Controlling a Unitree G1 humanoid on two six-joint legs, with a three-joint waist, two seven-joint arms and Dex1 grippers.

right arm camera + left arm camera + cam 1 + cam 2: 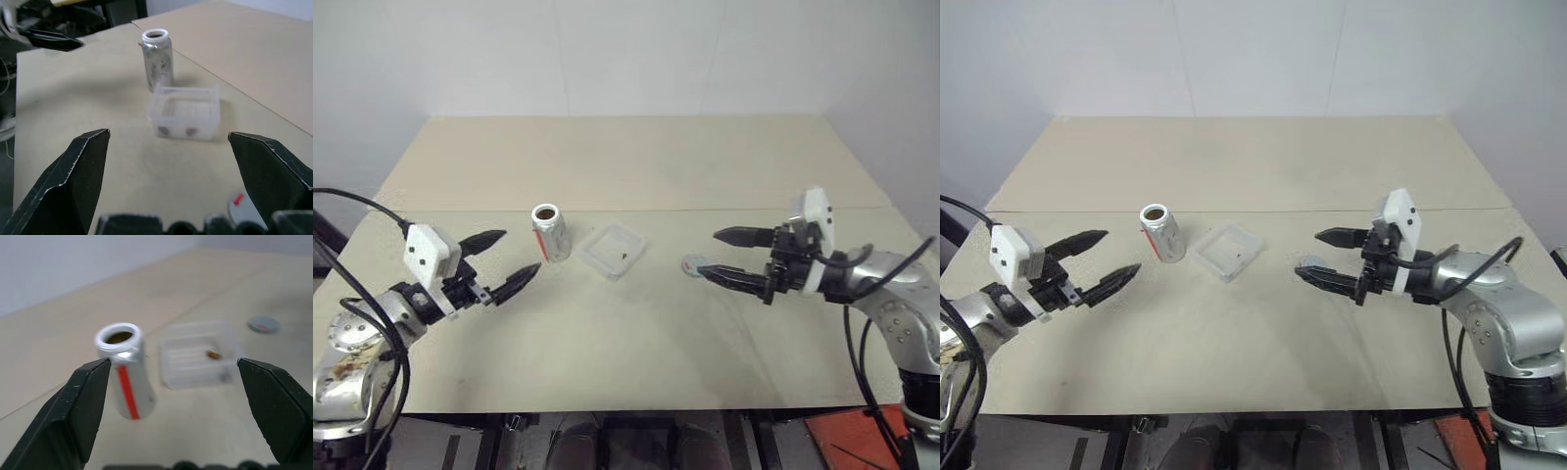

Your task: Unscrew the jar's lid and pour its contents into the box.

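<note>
We see the jar [551,233] standing upright on the table [636,166], mouth open, no cap on it. Red stripe on its label faces the left wrist view. Dark residue shows inside the neck; we can't tell how much.

The box [613,251] sits just beside the jar, on the jar's right, not touching it. A few small dark brown bits, the contents [213,354], lie in the box.

The lid [694,264] lies flat on the table, right of the box, near the lower finger of the right gripper [724,256]. That finger is above it, not touching it.

Left gripper [505,258]: fingers spread wide, holding nothing, hanging off the jar's left side, clear of it. Pointing level toward the jar.

Right gripper: fingers also spread wide, nothing between them, pointing left toward the box and jar, well apart from the box.

Both grippers face each other across the jar and box.
</note>
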